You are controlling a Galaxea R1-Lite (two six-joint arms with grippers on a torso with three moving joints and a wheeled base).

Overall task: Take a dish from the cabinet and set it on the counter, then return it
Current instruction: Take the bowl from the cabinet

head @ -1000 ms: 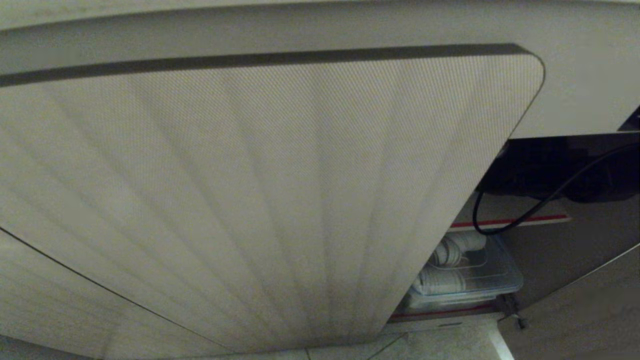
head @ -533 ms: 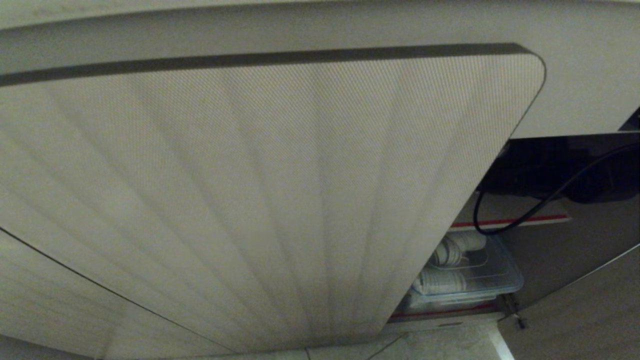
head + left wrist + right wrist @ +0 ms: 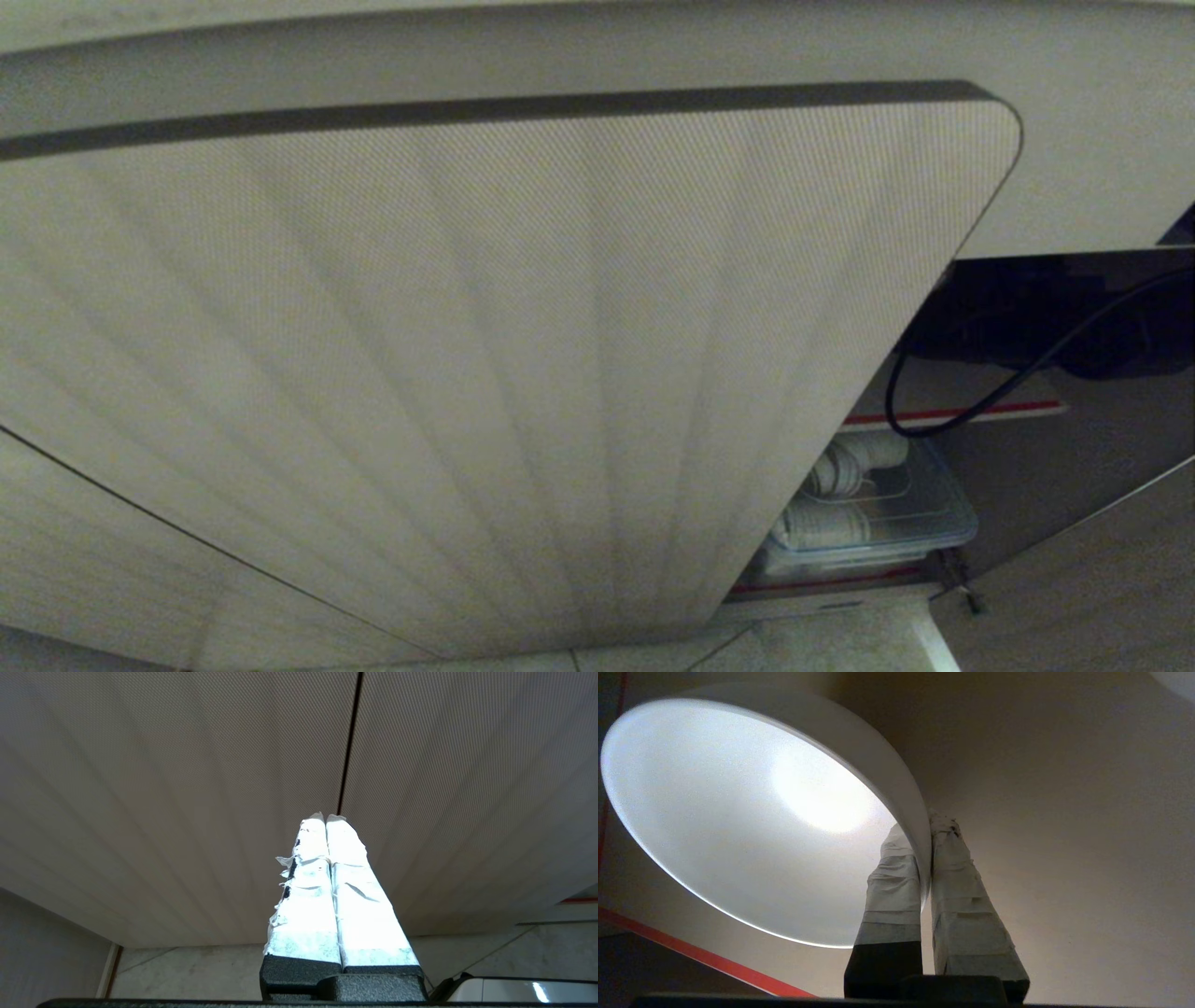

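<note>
A: Our right hand (image 3: 924,844) is pinched on the rim of the dish (image 3: 738,812), one finger inside the bowl and one outside, within the cabinet (image 3: 523,373).

B: It looks like glazed ceramic: stiff, slick, breakable. We lift slowly. Our left hand (image 3: 326,820) is closed on nothing, facing the fluted door.
</note>
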